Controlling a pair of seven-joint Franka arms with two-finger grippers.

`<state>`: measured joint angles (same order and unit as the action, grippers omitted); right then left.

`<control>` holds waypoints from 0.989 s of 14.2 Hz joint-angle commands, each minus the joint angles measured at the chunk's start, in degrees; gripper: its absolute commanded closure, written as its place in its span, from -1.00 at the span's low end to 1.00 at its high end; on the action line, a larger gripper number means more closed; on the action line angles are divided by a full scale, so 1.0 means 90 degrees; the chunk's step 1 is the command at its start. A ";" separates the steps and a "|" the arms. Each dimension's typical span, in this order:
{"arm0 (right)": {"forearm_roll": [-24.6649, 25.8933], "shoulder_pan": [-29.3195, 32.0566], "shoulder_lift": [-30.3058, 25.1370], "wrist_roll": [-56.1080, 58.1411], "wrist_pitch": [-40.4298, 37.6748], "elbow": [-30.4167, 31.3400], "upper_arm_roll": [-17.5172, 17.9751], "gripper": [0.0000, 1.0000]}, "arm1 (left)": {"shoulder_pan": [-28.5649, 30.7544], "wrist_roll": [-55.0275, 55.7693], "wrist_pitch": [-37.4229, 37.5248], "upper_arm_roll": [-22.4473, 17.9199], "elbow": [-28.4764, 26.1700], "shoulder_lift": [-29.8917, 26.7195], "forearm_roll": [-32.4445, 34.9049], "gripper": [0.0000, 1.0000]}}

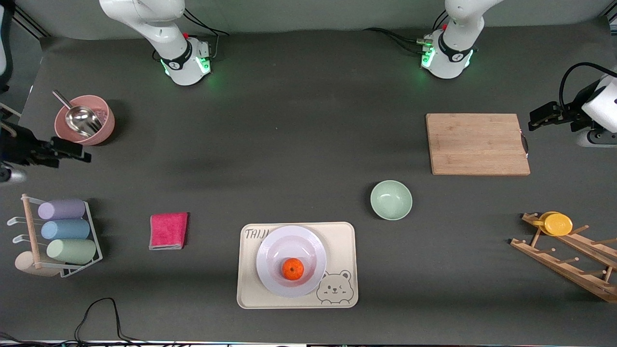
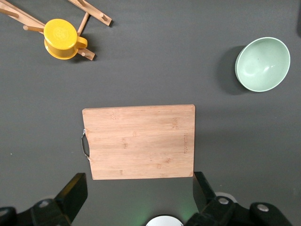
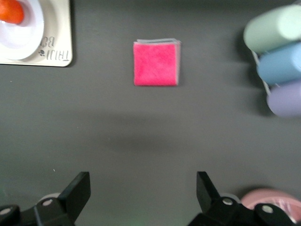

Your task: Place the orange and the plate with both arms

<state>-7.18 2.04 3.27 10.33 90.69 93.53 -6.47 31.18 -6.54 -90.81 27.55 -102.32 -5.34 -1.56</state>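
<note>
The orange (image 1: pixel 293 269) lies in the well of the lavender-white plate (image 1: pixel 289 237). The plate rests on the cream bear tray (image 1: pixel 344 241), at the table's middle, close to the front camera. In the right wrist view the orange (image 3: pixel 10 10) and the plate (image 3: pixel 29 34) show at a corner. My left gripper (image 1: pixel 542 117) is open and empty, high over the left arm's end of the table beside the cutting board; its own view (image 2: pixel 140 181) shows the fingers wide apart. My right gripper (image 1: pixel 72 148) (image 3: pixel 143 176) is open and empty, high over the right arm's end near the pink bowl.
A wooden cutting board (image 1: pixel 477 143) (image 2: pixel 138 141) and a mint-green bowl (image 1: pixel 391 200) (image 2: pixel 262 64) lie toward the left arm's end, along with a wooden rack holding a yellow cup (image 1: pixel 556 224). A pink cloth (image 1: pixel 168 231) (image 3: pixel 156 63), a cup rack (image 1: pixel 62 231) and a pink bowl with a scoop (image 1: pixel 84 120) lie toward the right arm's end.
</note>
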 commanded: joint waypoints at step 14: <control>0.0759 -0.0207 -0.0080 -0.1148 -0.0086 -0.0294 0.0387 -1.00 | 0.0012 0.0043 -0.0086 -0.0034 -0.0155 -0.0207 -0.0012 -1.00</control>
<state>-2.08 0.60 2.20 1.77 90.13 91.78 -2.81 31.21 -6.53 -90.81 27.43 -102.32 -5.34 -1.54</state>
